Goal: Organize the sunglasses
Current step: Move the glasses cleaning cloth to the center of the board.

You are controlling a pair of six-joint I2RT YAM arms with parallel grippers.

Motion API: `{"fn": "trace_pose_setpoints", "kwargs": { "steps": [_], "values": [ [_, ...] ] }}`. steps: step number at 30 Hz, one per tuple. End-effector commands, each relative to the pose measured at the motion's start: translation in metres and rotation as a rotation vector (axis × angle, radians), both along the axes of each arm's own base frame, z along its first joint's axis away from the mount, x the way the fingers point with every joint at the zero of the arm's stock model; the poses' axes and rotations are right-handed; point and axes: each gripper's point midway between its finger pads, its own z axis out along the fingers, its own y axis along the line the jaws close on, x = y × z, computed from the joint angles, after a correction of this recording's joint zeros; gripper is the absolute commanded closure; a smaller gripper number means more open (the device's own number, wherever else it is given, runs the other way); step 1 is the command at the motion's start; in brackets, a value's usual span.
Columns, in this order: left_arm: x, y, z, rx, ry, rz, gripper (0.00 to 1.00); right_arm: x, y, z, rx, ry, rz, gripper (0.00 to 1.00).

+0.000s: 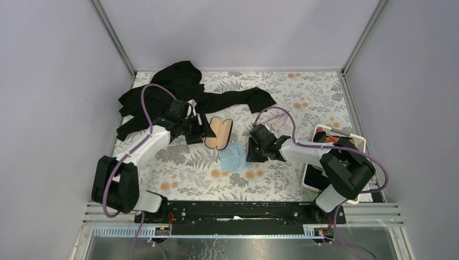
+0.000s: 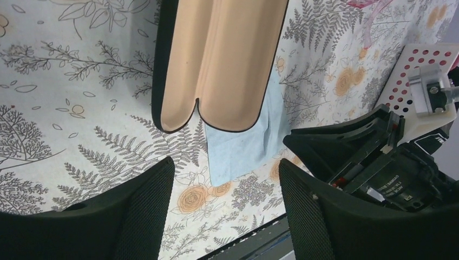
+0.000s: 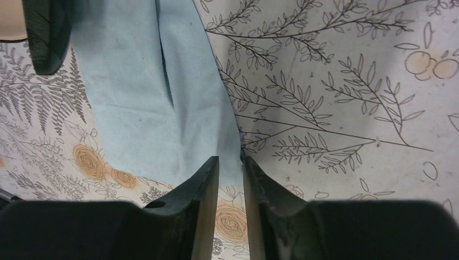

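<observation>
The sunglasses (image 1: 277,115) lie as a thin pink shape on the floral table behind my right gripper; a pink sliver of them shows in the left wrist view (image 2: 373,6). The black oval case (image 1: 218,132) lies open, its tan lining up (image 2: 222,59); its black rim shows in the right wrist view (image 3: 46,38). The light blue cloth (image 1: 233,157) lies flat in front of it (image 2: 238,151). My left gripper (image 1: 201,130) is open and empty over the case's near end (image 2: 224,162). My right gripper (image 1: 253,149) stands narrowly open with the cloth's (image 3: 135,92) corner between its tips (image 3: 230,160).
A black garment (image 1: 178,92) is spread over the back left of the table. A white perforated tray (image 1: 338,142) stands at the right edge, also in the left wrist view (image 2: 417,70). Grey walls close in the left, back and right.
</observation>
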Motion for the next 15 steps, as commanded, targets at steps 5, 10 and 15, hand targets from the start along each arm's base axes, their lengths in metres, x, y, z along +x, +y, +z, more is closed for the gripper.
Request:
{"fn": "trace_pose_setpoints", "kwargs": {
  "steps": [5, 10, 15],
  "values": [
    [-0.012, 0.001, 0.007, 0.101, -0.028, 0.007, 0.25, 0.0, 0.003, -0.011, 0.003, 0.004, -0.022, 0.92],
    [-0.019, -0.008, 0.013, 0.111, -0.052, -0.014, 0.25, -0.004, -0.016, -0.009, -0.043, -0.02, -0.07, 1.0],
    [-0.03, -0.034, 0.029, 0.133, -0.07, -0.097, 0.25, -0.023, -0.058, -0.003, -0.098, -0.05, -0.18, 1.0]
  ]
}}
